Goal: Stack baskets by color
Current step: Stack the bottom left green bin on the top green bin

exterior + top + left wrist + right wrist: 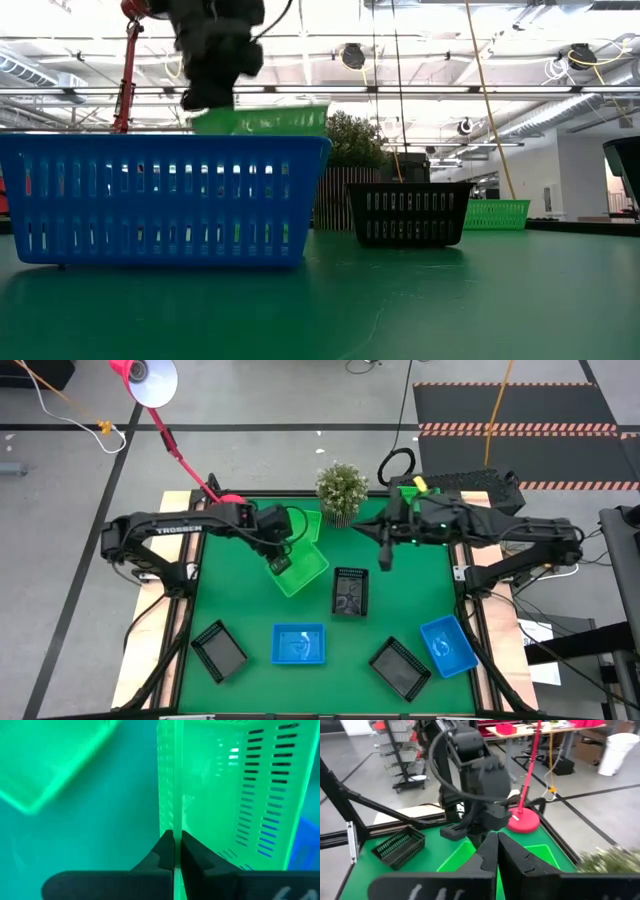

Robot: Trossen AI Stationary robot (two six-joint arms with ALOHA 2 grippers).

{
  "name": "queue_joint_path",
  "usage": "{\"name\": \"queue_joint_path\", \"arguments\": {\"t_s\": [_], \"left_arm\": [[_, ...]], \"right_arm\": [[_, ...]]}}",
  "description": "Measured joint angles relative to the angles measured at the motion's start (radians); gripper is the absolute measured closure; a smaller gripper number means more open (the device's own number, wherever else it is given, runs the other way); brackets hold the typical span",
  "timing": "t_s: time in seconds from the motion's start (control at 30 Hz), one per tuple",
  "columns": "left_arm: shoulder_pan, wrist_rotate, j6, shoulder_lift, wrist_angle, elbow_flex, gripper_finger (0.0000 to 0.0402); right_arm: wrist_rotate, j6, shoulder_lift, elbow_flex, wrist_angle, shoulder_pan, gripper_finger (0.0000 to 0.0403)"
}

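My left gripper [280, 563] is shut on a bright green basket [303, 571], raised above the mat at the table's middle far part; the low view shows this green basket [262, 118] in the air. A second green basket [308, 523] lies just behind it on the mat, and a third [413, 490] sits at the far right. Two blue baskets [298, 644] [447, 645] and three black ones [350, 592] [218, 650] [400, 665] rest on the mat. My right gripper [362, 526] hovers high, shut and empty. My left gripper pinches one slatted wall of the green basket at its rim [174, 827], one finger inside the basket and one outside. The fingers come from above, slanting down. The basket hangs tilted below them, clear of the mat.
A potted plant [341, 490] stands at the far middle edge, with a red lamp base [230, 500] to its left. The black basket in the middle lies close to the lifted green one, on its right. Bare mat shows at the table's left side [225, 585].
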Motion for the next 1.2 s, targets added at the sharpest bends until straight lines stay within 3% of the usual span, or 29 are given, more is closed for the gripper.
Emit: {"name": "queue_joint_path", "arguments": {"t_s": [0.33, 0.9, 1.2], "left_arm": [[-0.011, -0.016, 0.097, 0.0, 0.019, 0.164, 0.0394], [-0.044, -0.023, 0.162, 0.0, 0.034, 0.168, 0.0387], [-0.064, -0.056, 0.229, 0.005, 0.028, 0.168, 0.0393]], "right_arm": [[-0.126, -0.04, 0.1, 0.0, 0.064, -0.097, 0.0362], [-0.306, -0.284, 0.298, 0.0, 0.094, -0.184, 0.0227], [-0.262, -0.364, 0.358, 0.002, 0.109, -0.187, 0.0221]]}}
